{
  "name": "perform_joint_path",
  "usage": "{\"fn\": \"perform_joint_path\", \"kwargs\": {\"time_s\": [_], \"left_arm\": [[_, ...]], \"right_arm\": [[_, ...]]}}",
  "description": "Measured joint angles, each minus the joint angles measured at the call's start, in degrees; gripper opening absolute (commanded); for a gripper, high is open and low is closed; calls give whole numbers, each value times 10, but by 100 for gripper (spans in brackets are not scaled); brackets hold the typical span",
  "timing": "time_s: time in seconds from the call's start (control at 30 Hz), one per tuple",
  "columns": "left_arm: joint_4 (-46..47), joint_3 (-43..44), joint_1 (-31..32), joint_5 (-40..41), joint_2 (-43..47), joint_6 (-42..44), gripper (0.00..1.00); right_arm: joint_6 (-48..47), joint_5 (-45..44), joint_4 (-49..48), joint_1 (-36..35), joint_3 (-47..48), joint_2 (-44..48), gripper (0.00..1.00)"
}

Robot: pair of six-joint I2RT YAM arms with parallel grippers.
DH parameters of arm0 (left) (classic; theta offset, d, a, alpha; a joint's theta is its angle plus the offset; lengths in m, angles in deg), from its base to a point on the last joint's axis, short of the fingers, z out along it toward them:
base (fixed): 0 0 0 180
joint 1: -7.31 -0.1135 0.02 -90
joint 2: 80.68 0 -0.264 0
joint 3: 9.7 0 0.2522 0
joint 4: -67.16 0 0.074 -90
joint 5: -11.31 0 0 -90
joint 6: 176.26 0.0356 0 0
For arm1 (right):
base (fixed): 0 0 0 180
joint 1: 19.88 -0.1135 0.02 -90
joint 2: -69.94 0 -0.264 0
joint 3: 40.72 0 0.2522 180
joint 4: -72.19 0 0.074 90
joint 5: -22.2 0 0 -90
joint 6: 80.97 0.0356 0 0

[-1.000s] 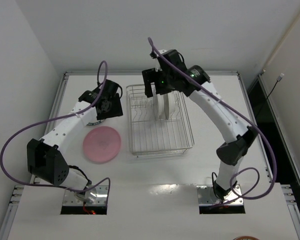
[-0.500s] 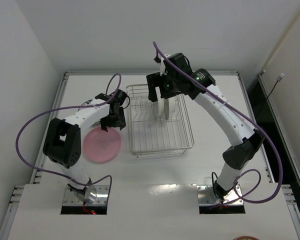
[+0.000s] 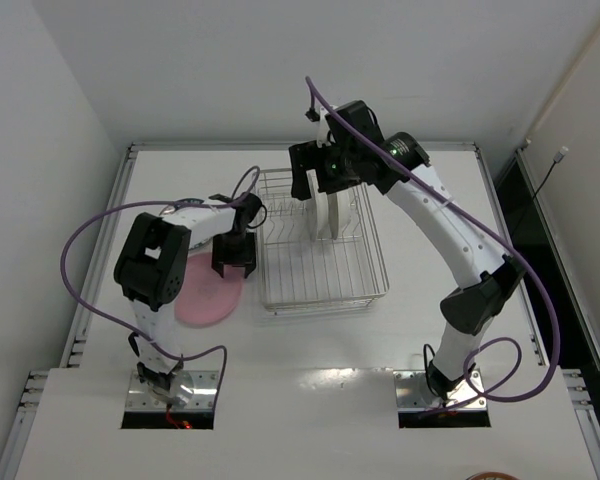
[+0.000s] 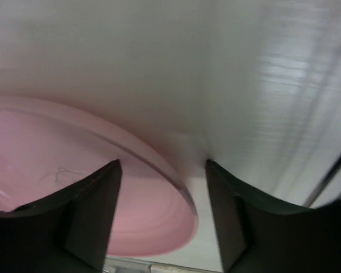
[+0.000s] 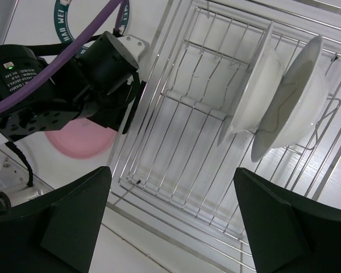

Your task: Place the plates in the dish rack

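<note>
**Two plates racked, pink one still out**

On the table [image 3: 310,345], the rack [image 3: 325,298] holds two whitish plates [image 5: 253,94] upright in its far half. The pink plate [image 3: 202,300] lies flat just left of the rack, and a fourth plate is partly in view behind it. The left gripper [image 4: 162,165] straddles the pink plate's rim with its fingers wide and gripping nothing. The right gripper [image 5: 171,170] hovers over the rack, wide and empty.

A white table [image 3: 310,340] stands between plain pale walls [image 3: 40,130].
</note>
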State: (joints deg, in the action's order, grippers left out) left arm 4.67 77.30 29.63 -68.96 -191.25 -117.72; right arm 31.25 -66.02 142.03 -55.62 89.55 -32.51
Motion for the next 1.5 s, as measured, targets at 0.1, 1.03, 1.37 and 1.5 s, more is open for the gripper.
{"fn": "perform_joint_path", "kwargs": {"time_s": [0.1,1.03,1.37,1.5], "left_arm": [[4,1,-1,-13,-2,12,21],[-126,251,2,72,168,-42,0],[-63,354,1,-143,168,-46,0],[3,333,1,-253,166,-43,0]], "right_arm": [[8,0,1,0,0,0,89],[28,26,-2,8,-21,0,90],[29,9,-18,25,-65,21,91],[33,-1,-31,42,-114,61,91]]}}
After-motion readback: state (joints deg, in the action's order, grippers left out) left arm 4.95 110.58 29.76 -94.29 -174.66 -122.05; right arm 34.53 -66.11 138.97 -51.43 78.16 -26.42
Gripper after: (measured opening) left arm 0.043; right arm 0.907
